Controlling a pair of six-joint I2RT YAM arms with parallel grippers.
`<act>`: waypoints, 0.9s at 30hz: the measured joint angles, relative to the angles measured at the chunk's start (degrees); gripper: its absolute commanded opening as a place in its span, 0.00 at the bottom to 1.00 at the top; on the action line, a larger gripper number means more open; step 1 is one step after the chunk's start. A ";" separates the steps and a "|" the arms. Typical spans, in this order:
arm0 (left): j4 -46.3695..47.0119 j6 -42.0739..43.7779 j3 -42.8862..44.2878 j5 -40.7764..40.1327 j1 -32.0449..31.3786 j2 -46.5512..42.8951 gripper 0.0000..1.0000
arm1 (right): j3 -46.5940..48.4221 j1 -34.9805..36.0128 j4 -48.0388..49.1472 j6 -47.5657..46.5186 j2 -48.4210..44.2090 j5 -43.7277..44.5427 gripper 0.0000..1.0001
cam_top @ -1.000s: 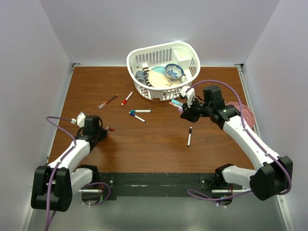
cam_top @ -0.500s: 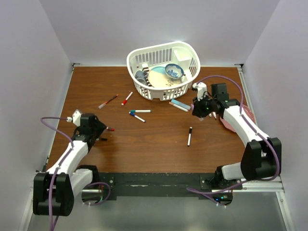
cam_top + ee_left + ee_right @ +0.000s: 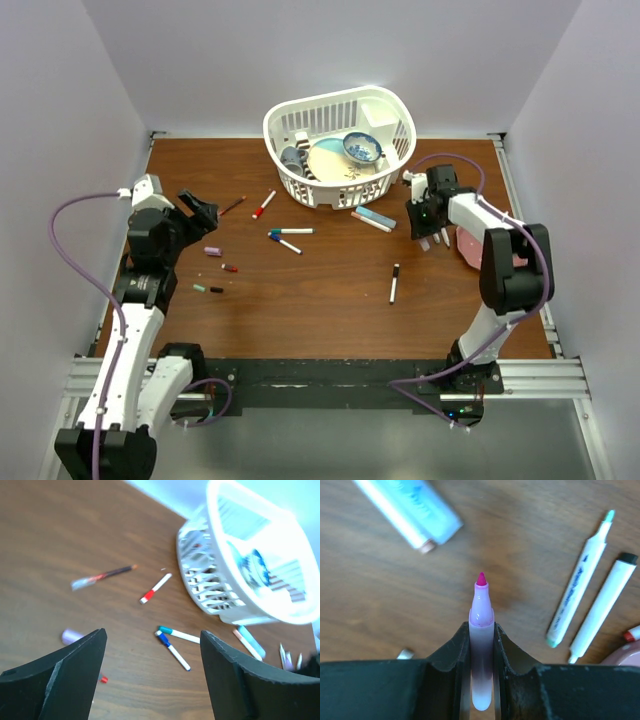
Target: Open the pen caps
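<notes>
Clamping a pink marker (image 3: 481, 605), right gripper (image 3: 481, 630) hangs near table's (image 3: 440, 310) right edge.

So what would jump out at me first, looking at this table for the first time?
Probably the white basket of dishes at the far edge of the brown table, with marker pens strewn in front of it. Next, the right gripper, shut on a pink marker whose tip is bare, and the left gripper open above the table's left side.
</notes>
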 measured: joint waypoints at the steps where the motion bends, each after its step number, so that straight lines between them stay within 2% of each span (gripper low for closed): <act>1: 0.02 2.21 0.68 1.20 -0.07 -0.52 0.84 | 0.79 -0.17 -0.04 0.20 1.27 1.22 0.14; 5: 0.70 11.23 0.92 3.74 -3.30 -3.15 0.86 | 4.13 -1.01 -0.50 0.61 5.57 4.57 0.21; 6: 1.11 12.79 0.26 4.00 -4.02 -3.76 0.86 | 4.96 -1.25 -0.57 0.74 6.51 5.18 0.26; 12: 2.54 17.31 -5.27 3.87 -4.52 -4.81 0.87 | 6.78 -2.05 -0.61 1.01 8.85 7.69 0.36; 18: 3.04 18.95 -5.79 4.17 -4.52 -1.36 0.88 | 6.78 -2.73 -0.61 0.96 8.02 8.50 0.40; 23: 4.17 19.17 -5.79 4.81 -4.50 -1.36 0.88 | 5.25 -3.13 -0.42 -0.46 -0.11 6.45 0.43; 27: 4.33 19.21 -5.81 5.44 -4.52 -1.36 0.88 | 2.51 -3.17 0.13 -3.87 -10.71 1.95 0.51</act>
